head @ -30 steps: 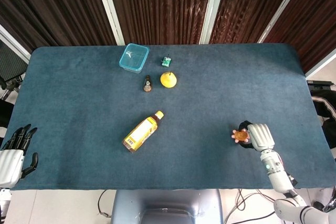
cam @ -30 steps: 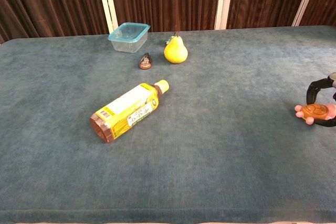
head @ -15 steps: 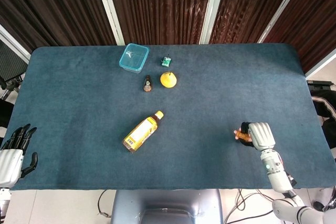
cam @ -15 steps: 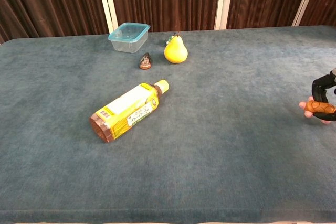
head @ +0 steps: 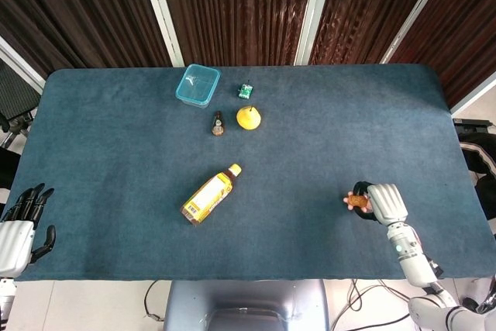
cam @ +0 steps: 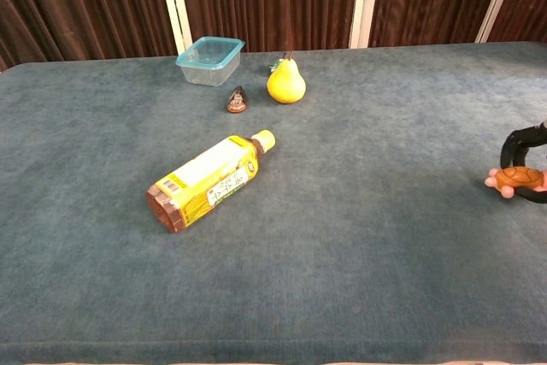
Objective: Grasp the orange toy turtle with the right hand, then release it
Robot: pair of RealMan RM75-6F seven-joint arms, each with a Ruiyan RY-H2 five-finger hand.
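Note:
The orange toy turtle (head: 357,201) sits at the table's front right, gripped between the dark fingers of my right hand (head: 385,202). In the chest view the turtle (cam: 518,179) shows at the right edge with one finger (cam: 516,140) arched over it and another under it; the rest of the hand is cut off by the frame. My left hand (head: 18,225) hangs off the table's front left corner with its fingers spread and nothing in them.
A yellow-labelled bottle (head: 209,194) lies on its side mid-table. Further back stand a yellow pear (head: 248,118), a small brown figure (head: 218,125), a small green object (head: 246,90) and a clear blue-rimmed box (head: 198,85). The blue cloth (head: 325,137) covers the table.
The right hand's fingers have closed in around the turtle, and the turtle has tipped from face-up to more edge-on in the head view. The left hand has not moved.

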